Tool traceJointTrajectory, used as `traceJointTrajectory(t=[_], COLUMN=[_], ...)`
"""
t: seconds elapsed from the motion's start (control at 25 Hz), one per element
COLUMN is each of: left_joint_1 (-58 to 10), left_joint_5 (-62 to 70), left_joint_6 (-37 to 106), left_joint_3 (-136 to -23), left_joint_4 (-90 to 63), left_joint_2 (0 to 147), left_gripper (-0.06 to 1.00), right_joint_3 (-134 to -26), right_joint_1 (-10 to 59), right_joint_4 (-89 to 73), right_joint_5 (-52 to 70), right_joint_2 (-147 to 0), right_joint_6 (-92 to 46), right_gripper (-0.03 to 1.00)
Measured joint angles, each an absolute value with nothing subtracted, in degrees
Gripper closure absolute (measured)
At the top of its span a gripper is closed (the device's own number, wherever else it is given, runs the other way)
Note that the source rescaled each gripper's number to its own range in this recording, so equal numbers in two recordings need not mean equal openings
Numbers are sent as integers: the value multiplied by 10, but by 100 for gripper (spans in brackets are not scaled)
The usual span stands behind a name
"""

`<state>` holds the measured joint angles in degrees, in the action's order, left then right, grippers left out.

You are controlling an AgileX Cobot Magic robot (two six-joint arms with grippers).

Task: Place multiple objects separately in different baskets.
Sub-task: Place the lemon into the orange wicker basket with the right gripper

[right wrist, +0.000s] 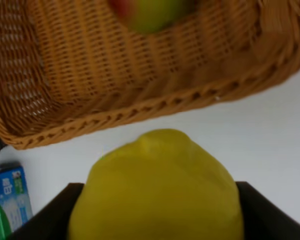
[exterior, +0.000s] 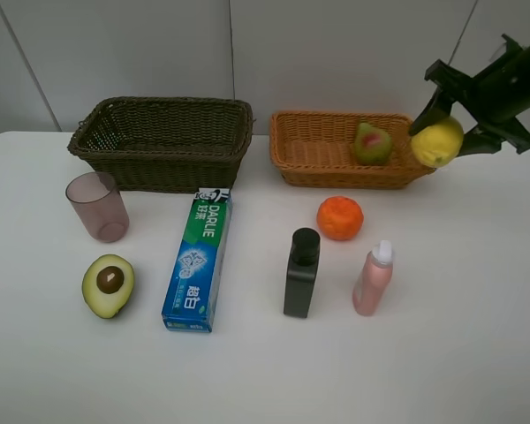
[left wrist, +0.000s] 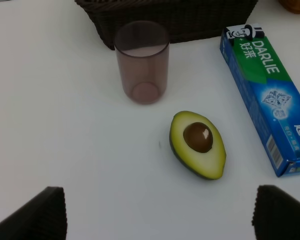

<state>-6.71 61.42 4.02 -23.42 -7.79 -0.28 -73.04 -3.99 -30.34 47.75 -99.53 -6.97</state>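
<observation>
Two baskets: dark basket, tan basket holding one pear. On your white table, grey wall behind, one each: cup, avocado half, toothpaste box, black bottle, pink bottle, orange. Your right end effector grips the bumpy yellow lemon at the tan basket's corner; left end effector gapes empty.

Yellow lemon held aloft upper right, at the end of the orange-tan basket; red-green pear lies inside; dark basket upper left.

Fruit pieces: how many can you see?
4: pear in the tan basket, lemon gripped by the right tool, orange and halved avocado on the table. None seem hidden.
</observation>
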Motion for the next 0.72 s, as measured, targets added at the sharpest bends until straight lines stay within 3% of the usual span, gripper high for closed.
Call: traceJointTrajectory(t=[0.72], left_joint_1=[-67], left_joint_5=[614], left_joint_6=[40], left_joint_3=[-234], left_joint_4=[-78], left_joint_2=[-3], left_gripper=[-4], right_joint_3=[-863], right_joint_1=[91], right_joint_4=[-244], right_joint_5=[279], right_joint_2=[-1108], right_joint_6=[-144], right_gripper=[55])
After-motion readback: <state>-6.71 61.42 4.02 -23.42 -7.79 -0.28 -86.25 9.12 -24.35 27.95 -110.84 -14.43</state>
